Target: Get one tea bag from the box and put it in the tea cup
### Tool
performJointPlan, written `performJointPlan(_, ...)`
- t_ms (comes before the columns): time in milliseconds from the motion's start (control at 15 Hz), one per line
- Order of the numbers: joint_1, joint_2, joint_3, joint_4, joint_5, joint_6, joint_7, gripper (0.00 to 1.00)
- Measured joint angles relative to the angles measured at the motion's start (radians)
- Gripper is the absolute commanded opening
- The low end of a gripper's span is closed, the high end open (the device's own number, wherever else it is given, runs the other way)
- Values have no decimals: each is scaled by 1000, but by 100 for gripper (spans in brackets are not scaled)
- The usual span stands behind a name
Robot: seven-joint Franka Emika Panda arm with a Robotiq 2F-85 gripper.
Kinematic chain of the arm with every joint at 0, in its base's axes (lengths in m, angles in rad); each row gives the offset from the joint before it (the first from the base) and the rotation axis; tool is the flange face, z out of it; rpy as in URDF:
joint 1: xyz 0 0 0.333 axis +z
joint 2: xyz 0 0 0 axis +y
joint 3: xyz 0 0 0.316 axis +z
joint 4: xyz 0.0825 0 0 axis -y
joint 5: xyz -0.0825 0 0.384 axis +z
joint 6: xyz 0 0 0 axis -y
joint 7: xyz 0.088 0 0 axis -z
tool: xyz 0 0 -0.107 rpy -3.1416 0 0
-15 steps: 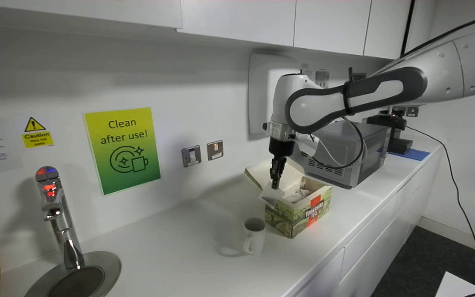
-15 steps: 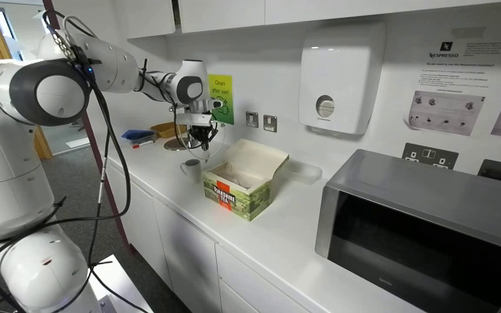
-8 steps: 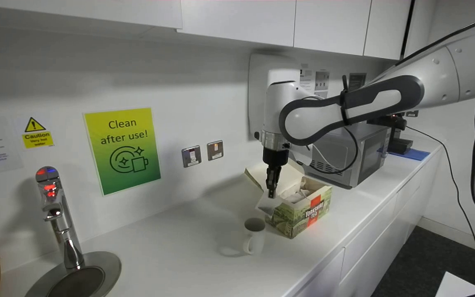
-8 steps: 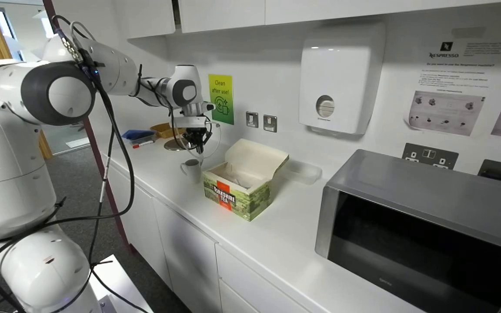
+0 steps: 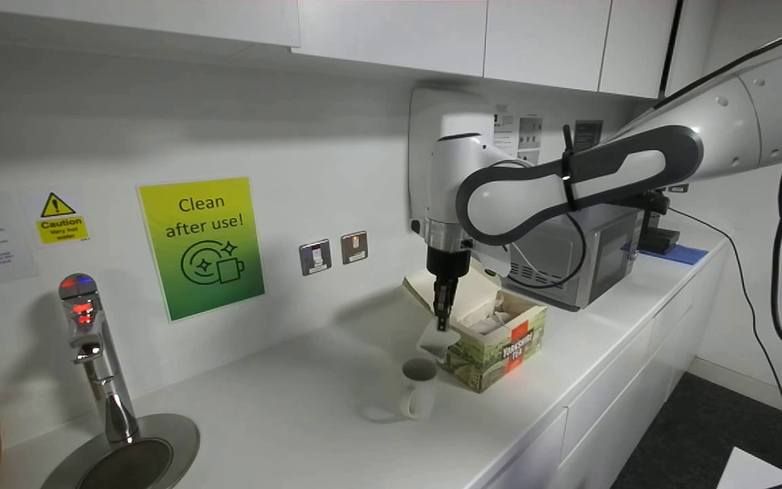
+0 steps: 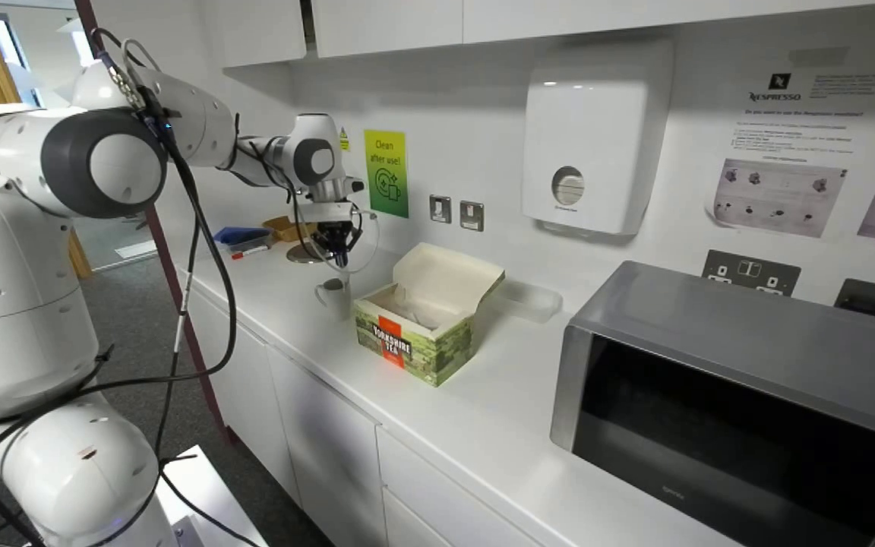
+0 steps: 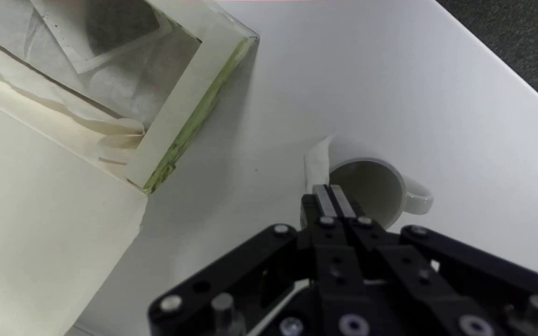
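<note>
My gripper [image 5: 442,327] points down and is shut on a white tea bag [image 5: 436,341]. The bag hangs below the fingertips, above and close to the rim of the white tea cup [image 5: 421,396]. In the wrist view the gripper [image 7: 329,187] is over the left part of the cup [image 7: 375,184], and the bag [image 7: 316,164] shows nearly edge-on at the cup's left rim. The cup's inside looks dark. The open tea box [image 5: 482,360] stands beside the cup, lid up; it also shows in an exterior view [image 6: 416,346]. More bags [image 7: 110,84] lie inside it.
A grey microwave [image 6: 711,365] stands on the counter beyond the box. A clear plastic tray [image 6: 532,300] lies behind the box. A tap [image 5: 99,360] stands over a round drain [image 5: 184,441]. The wall runs behind, and the counter's front edge lies near the cup.
My gripper has moved down and away from the box towards the cup, with the tea bag in it. The movement over the last half second is small. Box and cup have not moved.
</note>
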Motion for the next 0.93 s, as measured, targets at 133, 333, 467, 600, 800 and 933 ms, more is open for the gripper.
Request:
performJointPlan(133, 0, 0, 4, 2, -1, 0, 0, 0)
performJointPlan(333, 2, 0, 11, 3, -5, 0, 0, 0)
performJointPlan(467, 9, 3, 14, 4, -15, 0, 1, 0)
performJointPlan(600, 19, 11, 16, 7, -26, 0, 3, 0)
performJointPlan(800, 34, 32, 20, 18, -55, 0, 20, 0)
performJointPlan(933, 43, 50, 21, 34, -75, -1, 33, 0)
